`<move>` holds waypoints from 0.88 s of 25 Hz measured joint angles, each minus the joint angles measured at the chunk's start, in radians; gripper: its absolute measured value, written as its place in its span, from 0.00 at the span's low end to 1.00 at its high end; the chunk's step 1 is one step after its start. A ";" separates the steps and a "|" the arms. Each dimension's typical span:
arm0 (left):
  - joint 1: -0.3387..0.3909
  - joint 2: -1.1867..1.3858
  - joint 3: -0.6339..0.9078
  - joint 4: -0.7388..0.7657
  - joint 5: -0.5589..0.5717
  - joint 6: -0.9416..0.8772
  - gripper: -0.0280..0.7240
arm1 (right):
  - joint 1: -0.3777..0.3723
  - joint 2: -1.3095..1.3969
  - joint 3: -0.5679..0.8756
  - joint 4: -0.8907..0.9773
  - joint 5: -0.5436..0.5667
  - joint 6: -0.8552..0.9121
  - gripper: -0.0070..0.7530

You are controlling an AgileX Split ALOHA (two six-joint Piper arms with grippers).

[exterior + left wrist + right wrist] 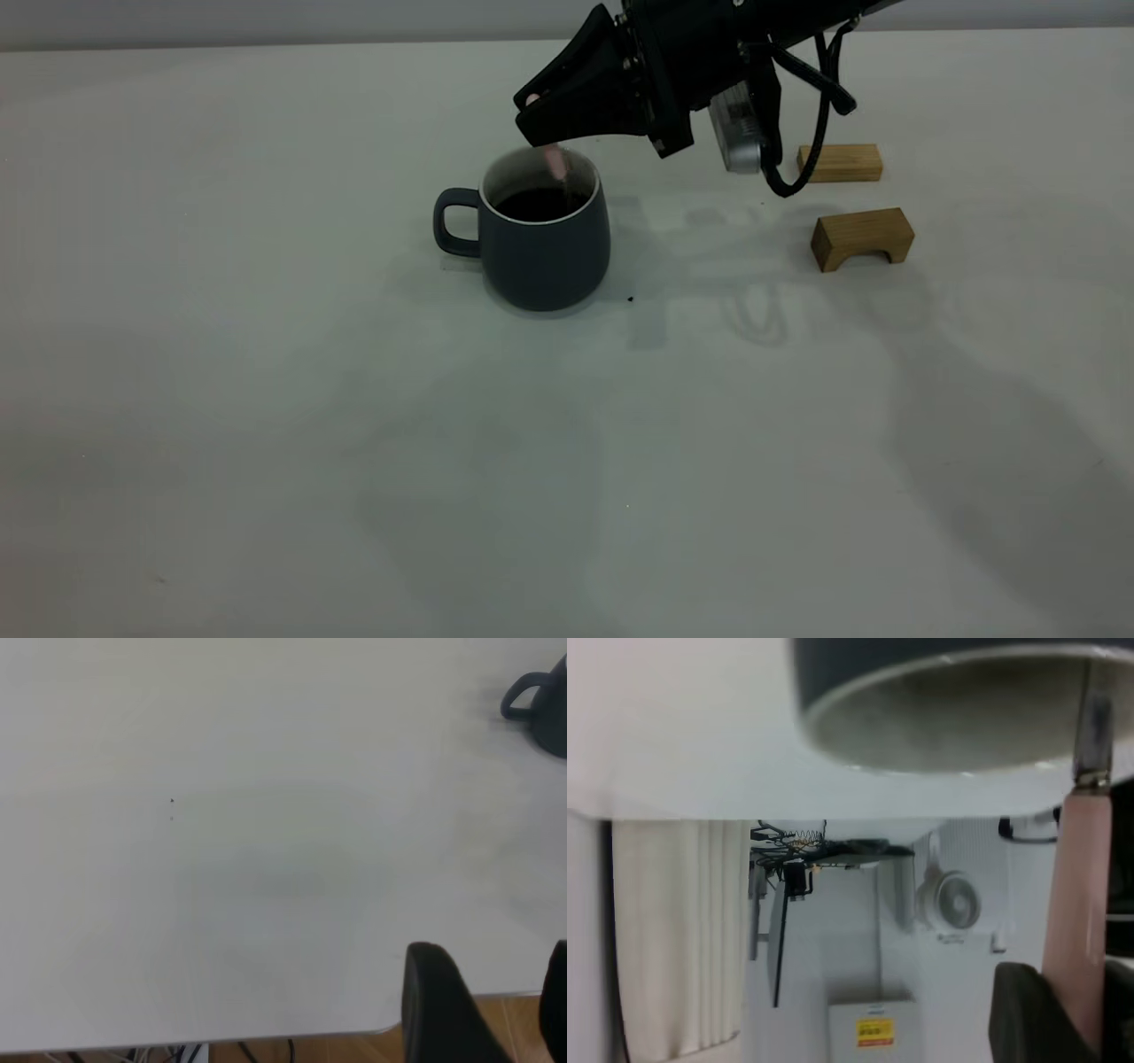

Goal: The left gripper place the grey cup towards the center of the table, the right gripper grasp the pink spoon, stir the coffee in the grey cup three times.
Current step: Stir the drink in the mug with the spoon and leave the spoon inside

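Table: the table point(266, 399), frame centre, carries the grey cup point(545, 244).
Right gripper: the right gripper point(542, 120), clamped on the pink spoon point(556, 161), dips it to stir the coffee point(536, 206).
Left gripper: the left gripper point(483, 1005), parked at the table edge, jaws apart, empty.

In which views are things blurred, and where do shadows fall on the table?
Exterior view: the pink spoon is smeared above the grey cup, and soft broad shadows of the arms lie on the table in front and to the right. Right wrist view: the cup's rim is near and soft, and the spoon handle too. Left wrist view: faint shadow mid-table.
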 joint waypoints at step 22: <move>0.000 0.000 0.000 0.000 0.000 0.000 0.51 | 0.009 0.028 -0.002 0.023 0.031 -0.045 0.21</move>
